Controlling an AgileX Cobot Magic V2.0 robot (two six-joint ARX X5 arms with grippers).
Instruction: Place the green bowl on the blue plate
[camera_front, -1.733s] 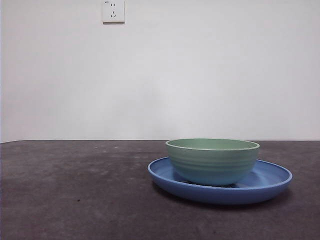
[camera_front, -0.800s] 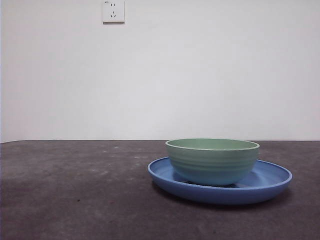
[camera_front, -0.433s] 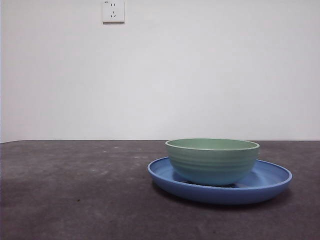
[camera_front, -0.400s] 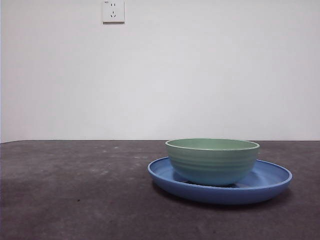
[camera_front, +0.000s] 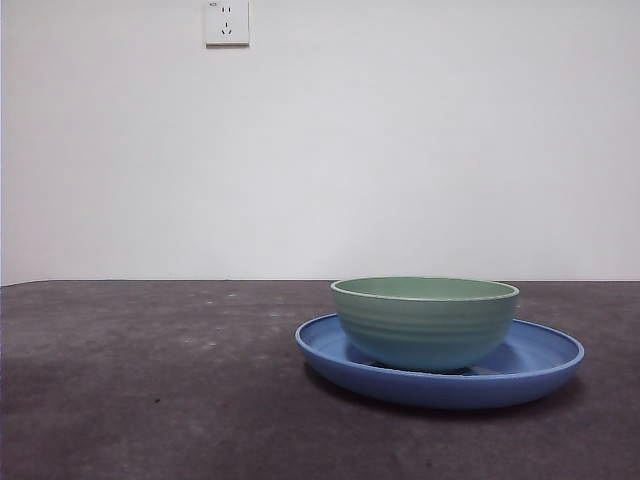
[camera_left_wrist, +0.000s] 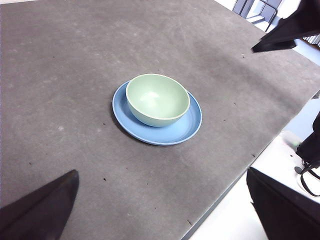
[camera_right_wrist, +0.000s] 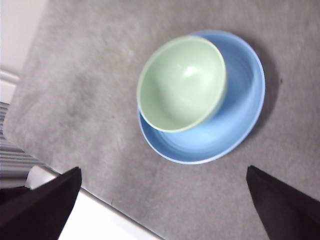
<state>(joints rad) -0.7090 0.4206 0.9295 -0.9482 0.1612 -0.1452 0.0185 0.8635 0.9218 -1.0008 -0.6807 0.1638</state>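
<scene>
Left wrist view: the left tool (camera_left_wrist: 160, 210) hangs high, jaws spread wide and empty, over a dark grey tabletop (camera_left_wrist: 60, 75). The right tool (camera_right_wrist: 162, 210) is likewise parted and empty. A green bowl (camera_front: 425, 320) sits upright inside the blue plate (camera_front: 545, 365), toward 12 o'clock from both tools, well apart. Behind stands a white wall (camera_front: 400, 150) with a socket (camera_front: 227, 22).

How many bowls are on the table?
1. The green bowl sits upright on the blue plate, a bit off the plate's middle. No other bowl shows in any view, though the table runs on past the pictures' edges.
</scene>
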